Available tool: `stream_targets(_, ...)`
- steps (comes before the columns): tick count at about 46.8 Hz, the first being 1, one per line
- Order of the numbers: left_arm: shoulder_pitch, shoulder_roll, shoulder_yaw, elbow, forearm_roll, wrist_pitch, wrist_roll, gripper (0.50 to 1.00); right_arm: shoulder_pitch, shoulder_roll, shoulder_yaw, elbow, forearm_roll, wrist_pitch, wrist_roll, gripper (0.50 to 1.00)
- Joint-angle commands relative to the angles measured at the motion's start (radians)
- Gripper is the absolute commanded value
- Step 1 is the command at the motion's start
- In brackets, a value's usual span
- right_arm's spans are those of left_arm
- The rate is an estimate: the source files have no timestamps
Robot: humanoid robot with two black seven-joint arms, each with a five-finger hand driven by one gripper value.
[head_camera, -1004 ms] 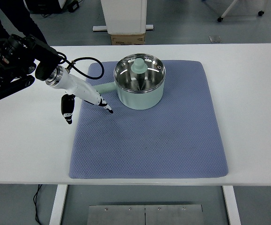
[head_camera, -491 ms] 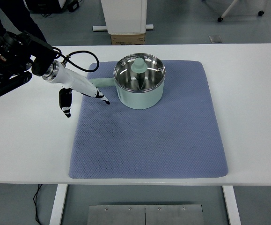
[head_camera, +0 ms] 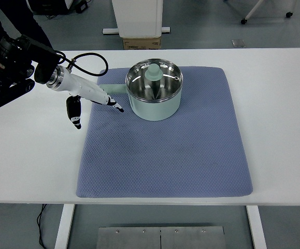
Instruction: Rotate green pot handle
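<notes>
A pale green pot [head_camera: 155,101] with a glass lid and green knob [head_camera: 154,73] stands on the far middle of a blue mat [head_camera: 165,150]. Its green handle [head_camera: 110,87] points left, level with the pot. My left hand [head_camera: 97,106] reaches in from the left edge. Its fingers [head_camera: 113,104] are stretched out and lie against the near side of the handle. The thumb [head_camera: 74,115] hangs down apart over the white table, holding nothing. The right arm does not show.
The white table [head_camera: 30,155] carries only the mat and pot. A black cable [head_camera: 90,65] loops from my left wrist above the mat's far left corner. A cardboard box [head_camera: 141,42] sits on the floor beyond the far edge.
My left hand has swept toward the far side, and the handle has swung with it from pointing near-left to pointing straight left. The pot body has stayed in place.
</notes>
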Motion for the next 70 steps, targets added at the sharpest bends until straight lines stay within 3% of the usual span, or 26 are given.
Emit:
stream_targets(1, -0.011, -0.001, -0.001, -0.009, -0.005, -0.038, 0.0, 1.0, 0.0, 0.0, 0.0, 0.0, 0.0, 0.0, 0.0, 1.0)
stream_targets(8, -0.054, 0.002, -0.001, -0.021, -0.071, -0.112, 0.0, 1.0, 0.0, 0.0, 0.0, 0.0, 0.0, 0.0, 0.0, 1.0)
stream_targets(19, -0.129, 0.022, -0.012, -0.018, -0.224, -0.111, 0.0, 1.0, 0.0, 0.0, 0.0, 0.0, 0.0, 0.0, 0.0, 1.0)
stream_targets(32, -0.156, 0.094, -0.015, -0.01, -0.681, -0.103, 0.0, 1.0, 0.0, 0.0, 0.0, 0.0, 0.0, 0.0, 0.0, 1.0)
stream_targets(40, -0.137, 0.096, -0.015, -0.001, -0.853, -0.1, 0.0, 1.0, 0.0, 0.0, 0.0, 0.0, 0.0, 0.0, 0.0, 1.0)
stream_targets(45, -0.092, 0.088, -0.015, 0.02, -0.943, -0.062, 0.0, 1.0, 0.0, 0.0, 0.0, 0.0, 0.0, 0.0, 0.0, 1.0)
stream_targets(59, -0.002, 0.074, -0.023, 0.054, -1.177, 0.179, 0.0, 1.0, 0.0, 0.0, 0.0, 0.0, 0.0, 0.0, 0.0, 1.0)
stream_targets(70, 0.063, 0.008, -0.049, 0.157, -1.543, 0.211, 0.0, 1.0, 0.0, 0.0, 0.0, 0.0, 0.0, 0.0, 0.0, 1.0)
